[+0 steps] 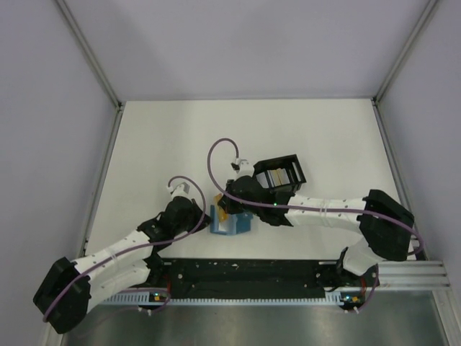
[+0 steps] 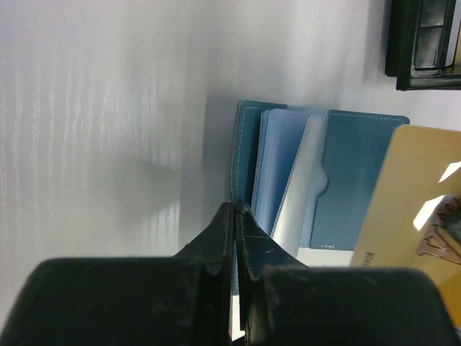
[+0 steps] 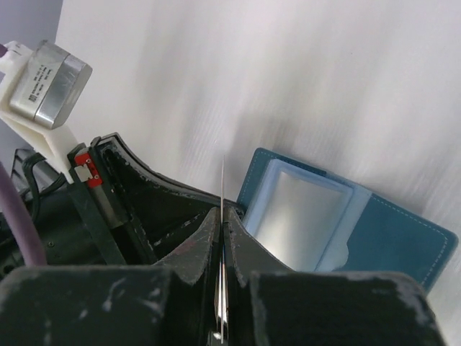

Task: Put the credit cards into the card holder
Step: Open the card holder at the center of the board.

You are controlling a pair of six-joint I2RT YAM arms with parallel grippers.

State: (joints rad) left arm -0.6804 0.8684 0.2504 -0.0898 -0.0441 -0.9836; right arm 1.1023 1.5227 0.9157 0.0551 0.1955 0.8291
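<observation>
The teal-blue card holder (image 1: pixel 235 226) lies open on the table between the two arms. My left gripper (image 2: pixel 236 210) is shut on its left edge, and it shows in the top view (image 1: pixel 206 215) too. A silver-grey credit card (image 2: pixel 297 198) sits in the holder's clear pocket and also shows in the right wrist view (image 3: pixel 295 216). My right gripper (image 3: pixel 222 210) is shut on an orange-yellow credit card (image 2: pixel 414 205), seen edge-on (image 3: pixel 222 176) just above the holder's left end. In the top view this gripper (image 1: pixel 229 207) is over the holder.
A black open-topped tray (image 1: pixel 281 175) with more cards standing in it sits just behind the right gripper; its corner shows in the left wrist view (image 2: pixel 425 43). The left gripper's black body (image 3: pixel 122 209) is close beside the right fingers. White walls enclose the table.
</observation>
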